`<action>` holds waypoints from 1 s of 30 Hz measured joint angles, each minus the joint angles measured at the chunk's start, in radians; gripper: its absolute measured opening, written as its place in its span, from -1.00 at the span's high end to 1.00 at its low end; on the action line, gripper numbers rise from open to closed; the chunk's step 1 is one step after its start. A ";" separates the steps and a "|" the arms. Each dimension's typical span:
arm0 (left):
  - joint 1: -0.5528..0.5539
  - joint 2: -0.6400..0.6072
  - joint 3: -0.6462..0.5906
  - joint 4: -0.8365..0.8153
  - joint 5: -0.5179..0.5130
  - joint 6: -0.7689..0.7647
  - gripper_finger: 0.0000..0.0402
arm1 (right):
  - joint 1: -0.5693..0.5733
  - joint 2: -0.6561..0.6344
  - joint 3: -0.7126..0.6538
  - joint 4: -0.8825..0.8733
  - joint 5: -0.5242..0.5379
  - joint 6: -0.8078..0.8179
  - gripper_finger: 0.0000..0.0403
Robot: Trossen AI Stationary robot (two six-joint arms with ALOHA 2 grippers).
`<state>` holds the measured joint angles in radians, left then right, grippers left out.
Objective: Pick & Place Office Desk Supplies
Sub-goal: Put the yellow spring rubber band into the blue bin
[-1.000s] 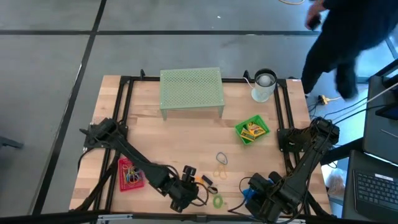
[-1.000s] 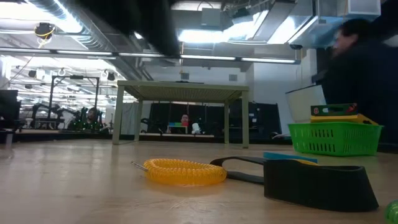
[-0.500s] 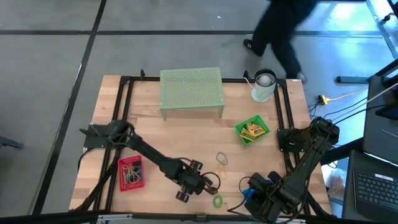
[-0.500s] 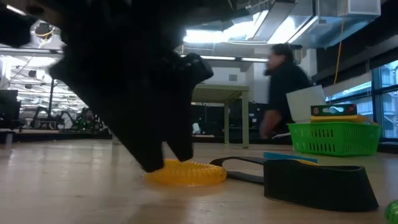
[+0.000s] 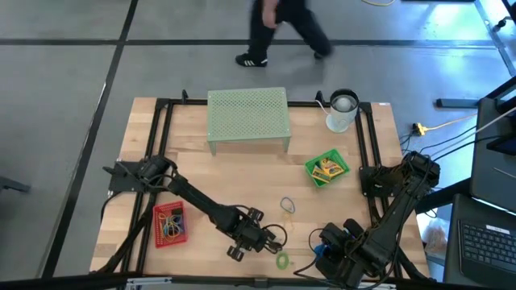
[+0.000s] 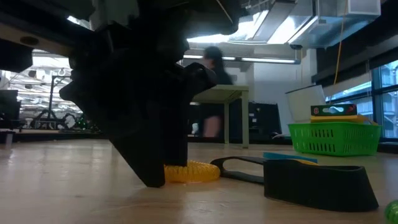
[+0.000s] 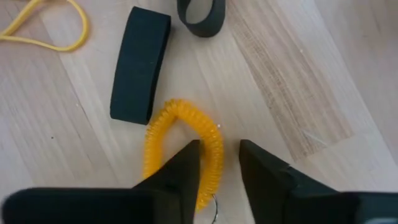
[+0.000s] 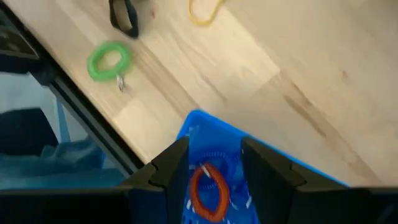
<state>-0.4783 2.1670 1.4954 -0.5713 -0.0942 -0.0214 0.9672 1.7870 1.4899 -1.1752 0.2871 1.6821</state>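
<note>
A yellow-orange coil ring [image 7: 186, 134] lies flat on the wooden table near its front edge. My left gripper [image 7: 219, 163] is down over it, fingers open, one finger inside the loop and one outside its one side. In the high view that gripper [image 5: 260, 239] is at front centre; in the low view [image 6: 165, 177] it hides the coil's left part. My right gripper [image 8: 214, 168] hangs open above a blue tray [image 8: 273, 168] holding a red coil ring [image 8: 208, 190]. My left gripper straddles one side of the coil ring [image 7: 214, 146] from above, slanting down. A gap shows between the outer finger [image 7: 258, 165] and the coil. I cannot tell whether the inner finger [image 7: 186, 165] touches it. The ring lies flat on the table.
Close by lie a black block [image 7: 140, 62], a black band loop [image 7: 200, 15], a yellow rubber band [image 7: 43, 31] and a green ring [image 5: 281, 260]. A red tray [image 5: 169, 225], a green tray [image 5: 326, 169], a mesh riser [image 5: 247, 117] and a cup [image 5: 341, 111] stand farther off. A person walks behind the table.
My left gripper has come down onto the yellow-orange coil ring, which has stayed in place. The person behind the table has walked toward the left.
</note>
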 joint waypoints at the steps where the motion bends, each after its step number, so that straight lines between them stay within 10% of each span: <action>1: -0.001 0.000 0.000 0.000 -0.006 0.001 0.54 | 0.000 0.000 0.000 0.000 0.016 0.000 0.27; 7: -0.006 -0.031 -0.001 -0.002 -0.005 0.000 0.92 | 0.000 0.000 0.000 0.008 0.110 -0.002 0.27; 16: -0.031 -0.197 -0.005 -0.030 -0.109 -0.029 0.92 | 0.000 0.000 0.000 0.061 0.247 -0.119 0.27; 24: -0.071 -0.346 -0.004 0.154 -0.128 -0.054 0.92 | -0.007 0.000 0.000 0.382 0.583 -0.776 0.27; 30: -0.131 -0.406 -0.004 0.395 -0.120 0.069 0.92 | -0.055 0.000 0.000 0.607 0.632 -1.194 0.27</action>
<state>-0.6092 1.7614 1.4918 -0.1765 -0.2139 0.0476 0.9118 1.7870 1.4899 -0.5685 0.9195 0.4881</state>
